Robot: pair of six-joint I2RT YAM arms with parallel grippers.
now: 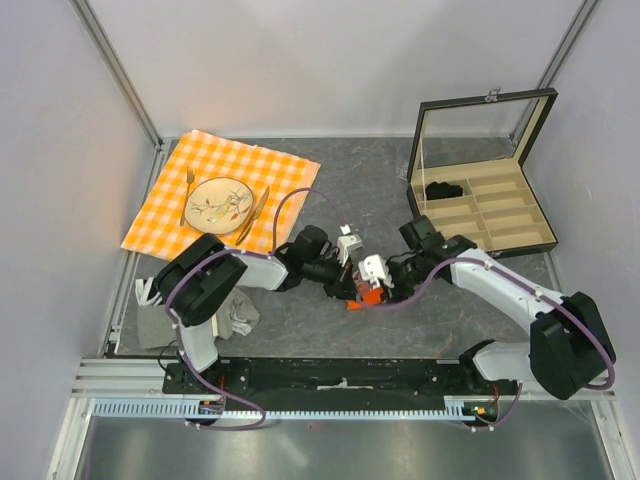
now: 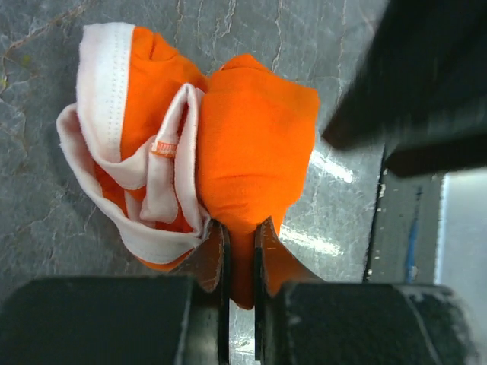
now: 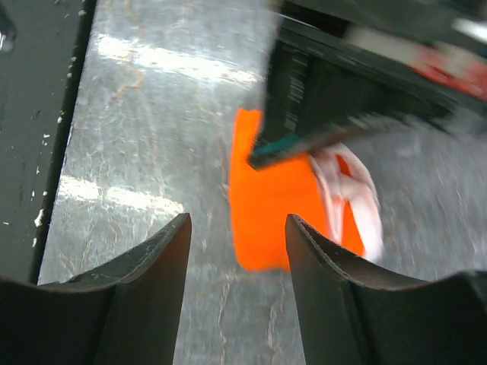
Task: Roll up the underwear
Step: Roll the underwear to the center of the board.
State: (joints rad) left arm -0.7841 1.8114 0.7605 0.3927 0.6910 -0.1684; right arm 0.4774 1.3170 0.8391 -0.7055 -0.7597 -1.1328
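Closest to my left wrist lens, the left hand [image 2: 240,230] has its two fingers pressed together on a fold of the underwear [image 2: 255,152], clamped on the orange cloth at the near end of the bundle. From above, the garment lies on the desk [image 1: 300,325] about midway between the left and right edges, nearer the near edge than the far one, with both arms reaching in over it. The right hand [image 3: 237,222] sits on the other side, fingers spread wide apart and holding nothing, with the orange just beyond its tips. That view is smeared, so I can't say whether a tip touches the fabric; probably not.

Progress check: I'd call this partway. The orange body is gathered into a plump wad, which reads as a roll begun, but the white trim [image 2: 99,84] flops out in loose loops on one side, unwrapped. What's left, by my reckoning, is to tuck that waistband in, turn the bundle over itself into a tight cylinder, then let go and see whether it holds. The checkered cloth [image 1: 220,195] at the far left corner and the open box [image 1: 480,215] at the far right corner are well apart from the work.
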